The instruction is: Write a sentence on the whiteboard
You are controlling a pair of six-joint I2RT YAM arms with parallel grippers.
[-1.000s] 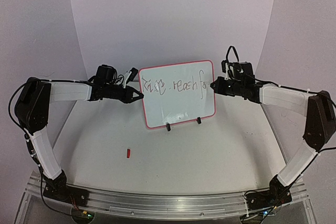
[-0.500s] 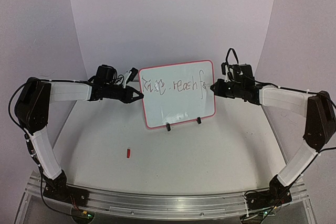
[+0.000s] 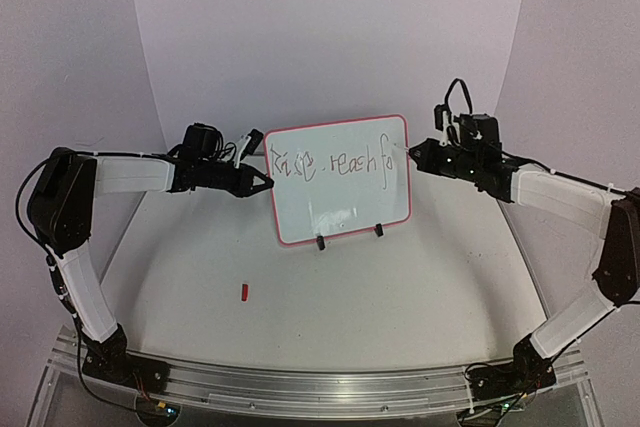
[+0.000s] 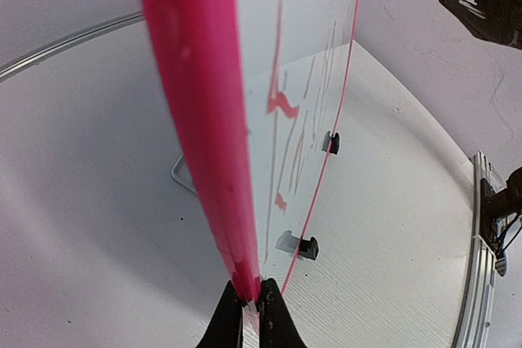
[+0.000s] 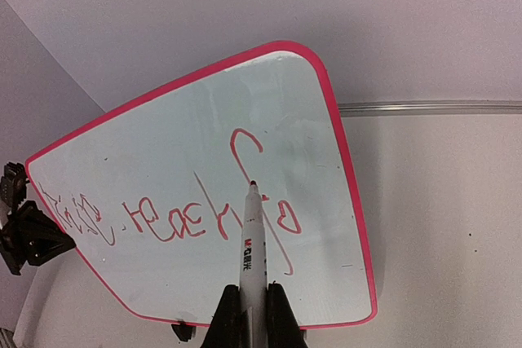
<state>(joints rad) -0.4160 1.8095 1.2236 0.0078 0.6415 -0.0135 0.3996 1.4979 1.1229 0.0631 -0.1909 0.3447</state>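
The whiteboard (image 3: 340, 202), white with a red-pink frame, stands upright on two black clip feet mid-table. One line of the sentence (image 3: 335, 160) runs across its upper half, ending in "fo". My left gripper (image 3: 268, 180) is shut on the board's left edge (image 4: 204, 120), with the frame pinched between the jaws (image 4: 252, 287). My right gripper (image 3: 412, 152) is shut on a white marker (image 5: 254, 242). The marker's red tip hovers by the last letters (image 5: 269, 201) near the board's right edge. I cannot tell whether the tip touches the board (image 5: 163, 144).
A small red marker cap (image 3: 245, 292) lies on the table in front of the board, to the left. A curved white backdrop (image 3: 330, 37) rises behind the board. A metal rail (image 3: 320, 387) carries both arm bases at the near edge.
My right arm has lifted and drawn back to the right, taking the marker off the last letters. The left arm and the board have stayed still.
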